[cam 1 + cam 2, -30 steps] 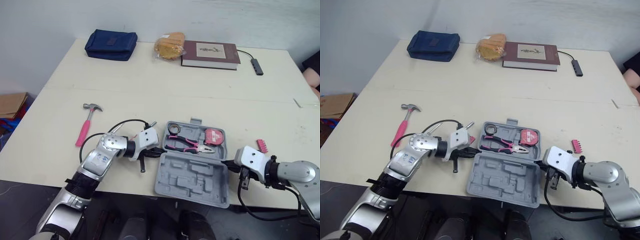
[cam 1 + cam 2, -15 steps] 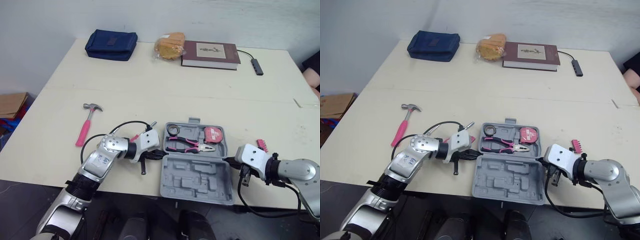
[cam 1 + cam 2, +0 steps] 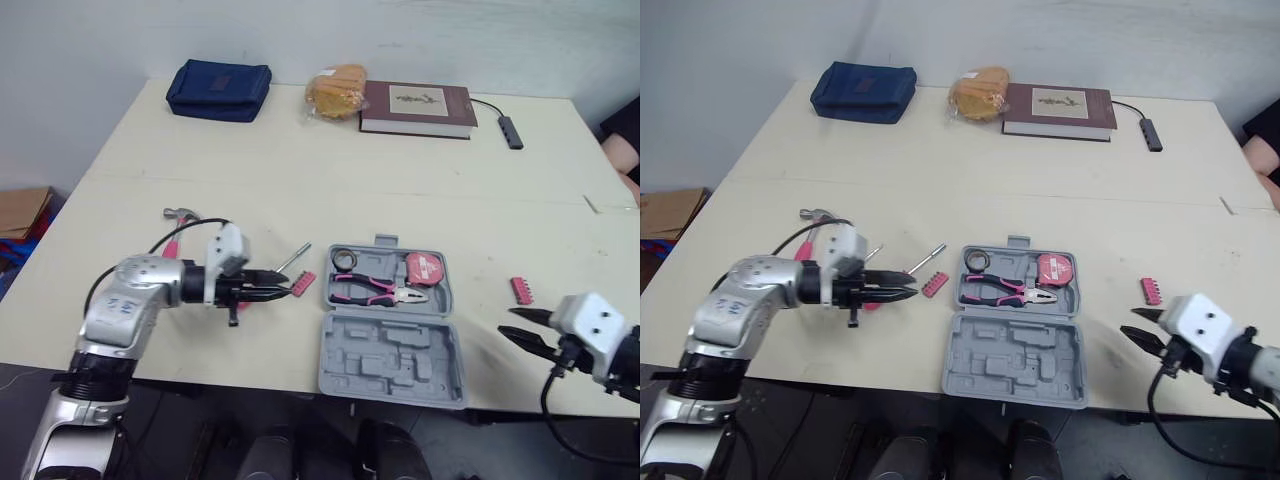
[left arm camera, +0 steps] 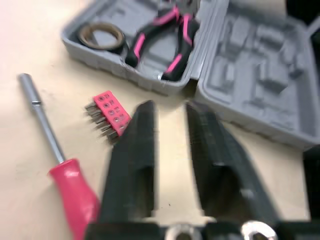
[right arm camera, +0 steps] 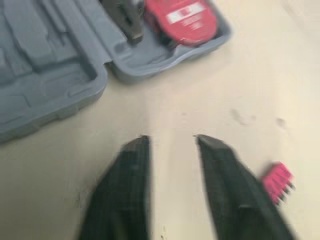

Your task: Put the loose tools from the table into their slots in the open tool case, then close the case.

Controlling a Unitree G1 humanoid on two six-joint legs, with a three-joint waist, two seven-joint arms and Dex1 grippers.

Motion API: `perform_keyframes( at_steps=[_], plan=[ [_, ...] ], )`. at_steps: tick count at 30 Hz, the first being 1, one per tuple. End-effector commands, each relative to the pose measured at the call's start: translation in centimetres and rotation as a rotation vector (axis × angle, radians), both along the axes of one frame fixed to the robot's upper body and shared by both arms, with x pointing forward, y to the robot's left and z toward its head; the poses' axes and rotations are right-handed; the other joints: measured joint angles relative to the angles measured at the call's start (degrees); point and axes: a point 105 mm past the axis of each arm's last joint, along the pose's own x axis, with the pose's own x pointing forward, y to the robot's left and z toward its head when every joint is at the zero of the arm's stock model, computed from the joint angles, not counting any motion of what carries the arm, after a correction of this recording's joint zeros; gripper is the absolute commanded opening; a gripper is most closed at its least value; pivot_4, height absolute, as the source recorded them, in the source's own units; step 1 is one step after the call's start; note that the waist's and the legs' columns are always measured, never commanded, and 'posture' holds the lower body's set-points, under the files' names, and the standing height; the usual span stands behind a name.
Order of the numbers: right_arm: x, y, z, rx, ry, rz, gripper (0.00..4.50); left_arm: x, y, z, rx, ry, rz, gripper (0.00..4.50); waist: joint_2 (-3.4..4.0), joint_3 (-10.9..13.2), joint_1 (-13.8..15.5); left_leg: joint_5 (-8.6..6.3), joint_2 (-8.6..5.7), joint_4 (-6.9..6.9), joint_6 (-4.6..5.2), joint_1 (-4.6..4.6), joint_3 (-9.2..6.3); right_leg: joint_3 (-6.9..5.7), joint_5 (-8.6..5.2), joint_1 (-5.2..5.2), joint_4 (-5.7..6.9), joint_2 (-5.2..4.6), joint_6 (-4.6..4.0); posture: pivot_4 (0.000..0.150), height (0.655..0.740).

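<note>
The grey tool case lies open near the table's front edge, its lid flat toward me. Its tray holds pink-handled pliers, a red tape measure and a dark roll. My left gripper is open just left of the case, its tips beside a pink bit holder and a pink-handled screwdriver. A hammer lies behind that arm. My right gripper is open, right of the case. A second pink bit holder lies just beyond it.
At the table's far side sit a blue pouch, a bagged bread roll, a dark red book and a small cable hub. A person's arm shows at the right edge. The case lid nearly reaches the front edge.
Both grippers have drawn back from the sides of the case, left one leftward, right one rightward. The case was turned square first. The screwdriver and left bit holder are now uncovered.
</note>
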Motion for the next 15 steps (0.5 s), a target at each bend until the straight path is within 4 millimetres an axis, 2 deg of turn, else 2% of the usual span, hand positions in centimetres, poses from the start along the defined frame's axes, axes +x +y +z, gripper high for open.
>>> perform_keyframes(
  at_steps=[1, 3, 4, 5, 6, 8, 9, 11, 15],
  plan=[
    [-2.3, -2.3, 1.3, -0.011, -0.074, -0.104, 3.36, 0.3, 6.5, 1.2, -0.057, -0.103, 0.195, 2.56, 0.08, 0.02, -0.04, -0.03, 0.00, -0.02, -0.01, 0.03, 0.02, 0.02, -0.01, 0.00, 0.00, 0.00, -0.01, 0.150, 0.7400],
    [-3.8, -3.8, 1.3, -0.011, -0.122, -0.159, 4.28, 0.2, 11.4, 0.6, -0.053, -0.140, 0.372, 3.42, 0.10, 0.04, -0.14, -0.07, 0.07, -0.08, -0.06, 0.06, 0.03, 0.02, -0.03, 0.00, -0.02, 0.06, -0.06, 0.150, 0.7400],
    [-4.3, -4.1, 1.3, -0.004, -0.146, -0.164, 4.50, 0.0, 12.9, 0.3, -0.047, -0.145, 0.421, 3.80, 0.10, 0.04, -0.24, -0.10, 0.10, -0.10, -0.09, 0.08, 0.04, 0.02, -0.05, -0.02, -0.01, 0.08, -0.09, 0.150, 0.7400],
    [-5.0, -4.7, 1.2, 0.027, -0.177, -0.183, 4.50, -0.3, 14.7, 0.0, -0.043, -0.145, 0.488, 4.24, 0.11, 0.05, -0.23, -0.13, 0.16, -0.15, -0.13, 0.10, 0.07, 0.03, -0.06, -0.04, -0.06, 0.12, -0.11, 0.150, 0.7400],
    [-5.5, -5.1, 1.2, 0.049, -0.198, -0.196, 4.50, -0.6, 15.9, -0.2, -0.041, -0.146, 0.526, 4.48, 0.10, 0.05, -0.22, -0.16, 0.16, -0.14, -0.11, 0.12, 0.10, 0.04, -0.07, -0.03, -0.05, 0.14, -0.13, 0.150, 0.7400],
    [-6.8, -6.5, 0.7, 0.058, -0.241, -0.247, 4.50, -1.3, 19.2, -0.6, -0.032, -0.158, 0.652, 4.48, 0.11, 0.06, -0.21, -0.30, 0.15, -0.07, 0.02, 0.16, 0.16, 0.10, -0.07, -0.01, -0.06, 0.08, -0.12, 0.150, 0.7400],
    [-7.5, -8.0, 0.4, 0.062, -0.261, -0.315, 4.50, -2.1, 21.7, -0.8, -0.024, -0.146, 0.750, 4.48, 0.12, 0.05, -0.21, -0.38, 0.14, -0.03, 0.05, 0.17, 0.18, 0.13, -0.07, -0.01, -0.11, 0.03, -0.12, 0.150, 0.7400],
    [-8.8, -10.3, -0.1, 0.074, -0.298, -0.421, 4.50, -4.0, 25.2, -1.6, 0.009, -0.113, 0.881, 4.48, 0.13, 0.06, -0.26, -0.49, 0.15, -0.02, 0.01, 0.21, 0.20, 0.19, -0.07, -0.03, -0.12, -0.04, -0.12, 0.150, 0.7400],
    [-10.8, -12.6, -1.7, 0.052, -0.299, -0.514, 4.50, -6.6, 29.8, -2.2, 0.042, -0.110, 1.101, 4.48, 0.18, 0.09, -0.36, -0.60, 0.27, -0.09, -0.04, 0.20, 0.27, 0.18, -0.10, -0.07, -0.09, -0.05, -0.17, 0.150, 0.7400]
  ],
)
